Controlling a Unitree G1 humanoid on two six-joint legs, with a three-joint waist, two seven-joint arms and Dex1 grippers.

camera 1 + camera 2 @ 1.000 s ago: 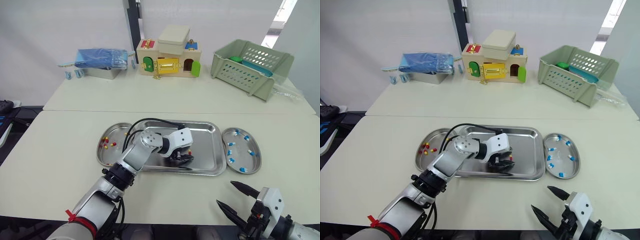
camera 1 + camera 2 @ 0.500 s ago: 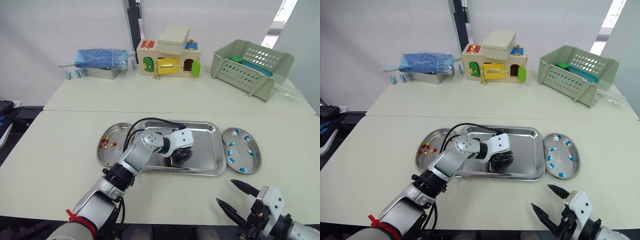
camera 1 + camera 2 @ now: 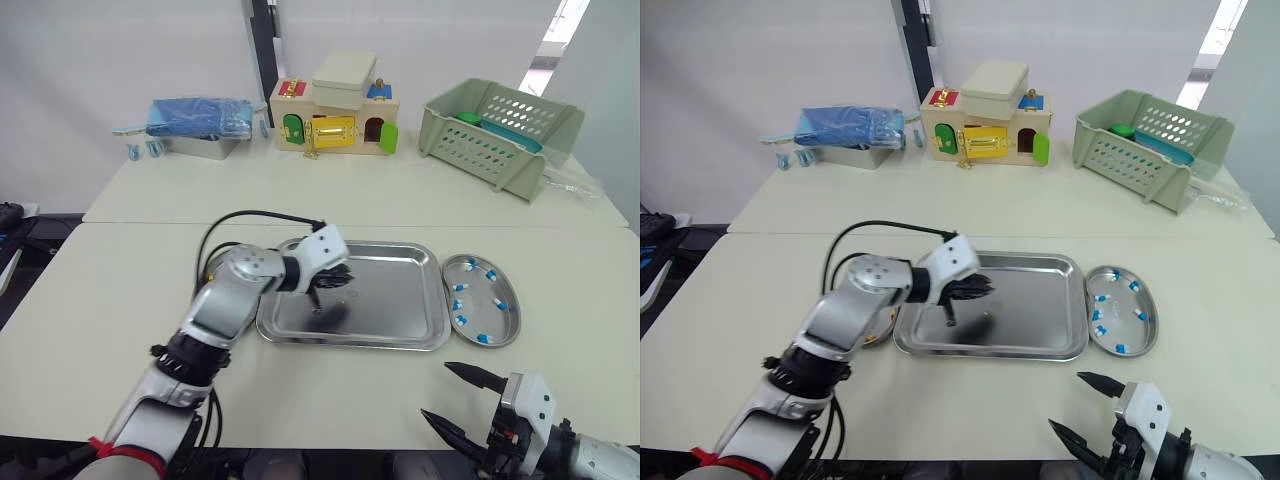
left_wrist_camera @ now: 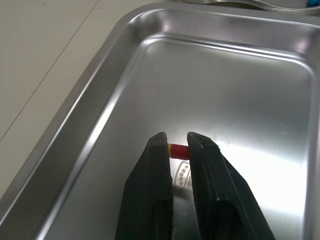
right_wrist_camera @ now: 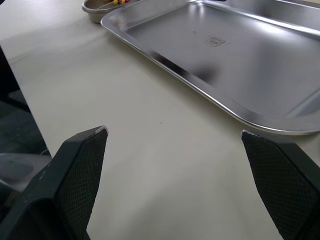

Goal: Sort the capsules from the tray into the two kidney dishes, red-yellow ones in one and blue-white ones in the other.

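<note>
One capsule, red end showing, is clamped in the left pincer over the tray's left half. Right pincer gapes wide over the near-right table. Blue-white capsules lie in the dish right of the tray.

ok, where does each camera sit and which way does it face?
Left eye: on head, facing forward and down at tray; left tool, right tool show.
Right eye: same scene.
Left wrist: along left tool's fingers, shut on capsule, tray beyond.
Right wrist: along open right tool, low over table, toward tray.
All share the tray.
</note>
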